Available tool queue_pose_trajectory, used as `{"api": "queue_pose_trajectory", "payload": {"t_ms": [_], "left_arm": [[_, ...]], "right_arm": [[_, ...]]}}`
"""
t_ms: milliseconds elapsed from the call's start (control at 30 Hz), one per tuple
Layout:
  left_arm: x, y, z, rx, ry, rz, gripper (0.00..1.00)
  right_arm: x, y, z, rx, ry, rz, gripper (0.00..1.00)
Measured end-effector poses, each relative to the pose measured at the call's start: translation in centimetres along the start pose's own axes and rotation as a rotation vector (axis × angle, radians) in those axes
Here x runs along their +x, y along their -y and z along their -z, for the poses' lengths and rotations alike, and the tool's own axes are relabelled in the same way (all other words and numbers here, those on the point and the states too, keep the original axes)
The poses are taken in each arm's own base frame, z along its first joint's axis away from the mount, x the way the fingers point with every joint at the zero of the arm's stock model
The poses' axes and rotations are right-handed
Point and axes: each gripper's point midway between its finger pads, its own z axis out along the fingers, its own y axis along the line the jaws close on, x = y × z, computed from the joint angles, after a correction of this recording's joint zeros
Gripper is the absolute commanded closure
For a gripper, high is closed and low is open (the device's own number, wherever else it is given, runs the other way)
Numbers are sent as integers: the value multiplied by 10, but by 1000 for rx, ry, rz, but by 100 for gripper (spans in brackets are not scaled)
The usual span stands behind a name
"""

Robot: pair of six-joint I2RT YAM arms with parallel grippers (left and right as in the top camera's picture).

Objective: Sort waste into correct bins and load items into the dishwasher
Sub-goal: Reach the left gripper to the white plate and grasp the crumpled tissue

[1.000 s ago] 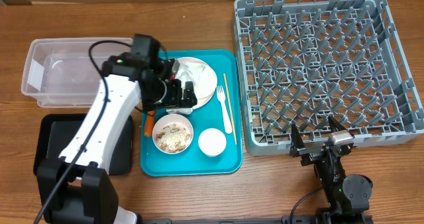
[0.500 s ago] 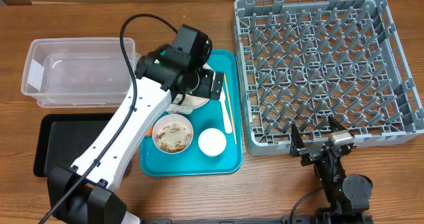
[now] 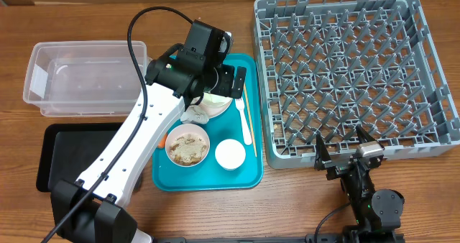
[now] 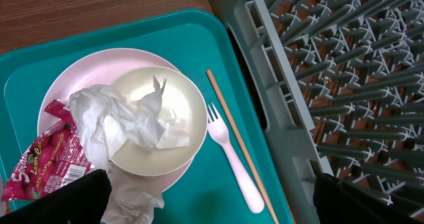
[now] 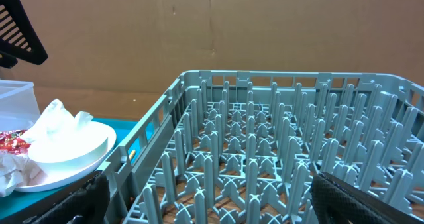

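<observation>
teal tray (image 3: 162, 180): our landmark, flat on the wooden table (image 3: 287, 200); we give every place below from it.
rack (image 3: 352, 70): grey lattice with upright pegs, just right of the teal tray.
tub (image 3: 79, 85): clear plastic, left of the teal tray's far end.
black tray (image 3: 61, 153): left of the teal tray's near end, partly under the left arm (image 3: 136, 135).
pink plate (image 4: 73, 78): on the teal tray's far left part.
white bowl (image 4: 185, 98): stacked on the pink plate, toward the rack side.
napkins (image 4: 116, 121): crumpled white, across the white bowl and over the pink plate's near rim.
wrapper (image 4: 50, 161): red, crumpled, on the pink plate's left edge, touching the napkins.
fork (image 4: 232, 161): white, on the teal tray's right side, tines toward the far edge.
stick (image 4: 218, 91): thin wood, just beside the fork, between it and the teal tray's right rim.
bowl (image 3: 206, 151): on the teal tray's near half, part filled.
scraps (image 3: 187, 148): pale and tan, heaped inside the bowl.
cup (image 3: 230, 154): white, just right of the bowl.
carrot (image 3: 164, 138): we make out an orange bit at the teal tray's left rim, mostly hidden by the left arm.
left gripper (image 3: 233, 85): hangs over the teal tray's far half, above the pink plate and white bowl; we see its fingers set wide apart, gripping nothing.
right gripper (image 3: 341, 146): well right of the teal tray, at the rack's near edge; fingers likewise spread, gripping nothing.
</observation>
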Motion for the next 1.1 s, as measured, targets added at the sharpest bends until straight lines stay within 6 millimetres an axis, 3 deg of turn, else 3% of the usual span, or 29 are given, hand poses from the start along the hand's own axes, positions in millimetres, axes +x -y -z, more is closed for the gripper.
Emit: {"api": "queue_pose_trajectory", "payload": {"t_ms": [367, 733, 800, 933, 1033, 1100], "left_arm": [[-1, -11, -7, -65, 1, -1, 9], [23, -37, -80, -181, -134, -3, 9], [26, -41, -88, -198, -148, -4, 11], [28, -45, -95, -219, -152, -7, 3], [27, -48, -99, -236, -148, -8, 13], [28, -50, -102, -246, -150, -8, 28]], "right_arm": [[0, 0, 0, 0, 0, 0, 0], [0, 0, 0, 0, 0, 0, 0], [0, 0, 0, 0, 0, 0, 0], [0, 0, 0, 0, 0, 0, 0], [0, 0, 0, 0, 0, 0, 0], [0, 0, 0, 0, 0, 0, 0]]}}
